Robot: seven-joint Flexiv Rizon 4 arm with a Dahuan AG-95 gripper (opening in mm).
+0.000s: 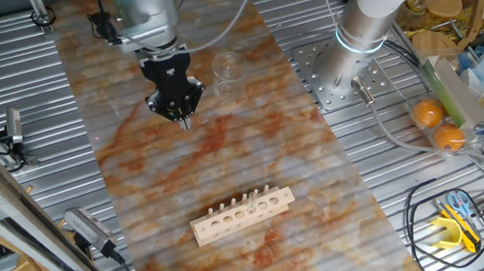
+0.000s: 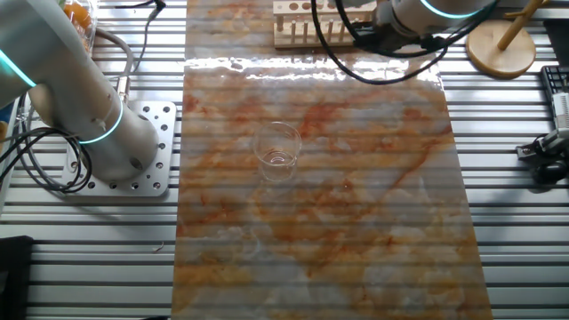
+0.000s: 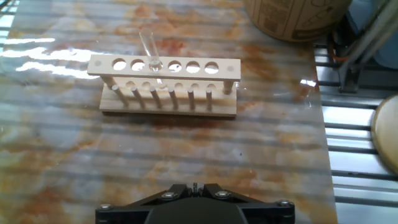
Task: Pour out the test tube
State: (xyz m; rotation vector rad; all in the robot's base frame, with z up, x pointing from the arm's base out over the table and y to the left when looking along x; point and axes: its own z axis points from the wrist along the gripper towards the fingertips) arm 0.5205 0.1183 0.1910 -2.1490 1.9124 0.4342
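The test tube is a thin clear glass tube that stands tilted in the third hole from the left of the pale wooden rack. In the hand view the rack lies ahead of my gripper, well apart from it. The black fingers are shut together with nothing between them. One fixed view shows the gripper pointing down above the marbled mat, up and left of the rack. A clear glass beaker stands just right of the gripper. The other fixed view has the beaker mid-mat and the rack at the top edge.
A second arm's base is bolted at the back right of the mat. Two oranges and clutter lie to the right. A round cardboard container stands behind the rack. A wooden stand sits beside the mat.
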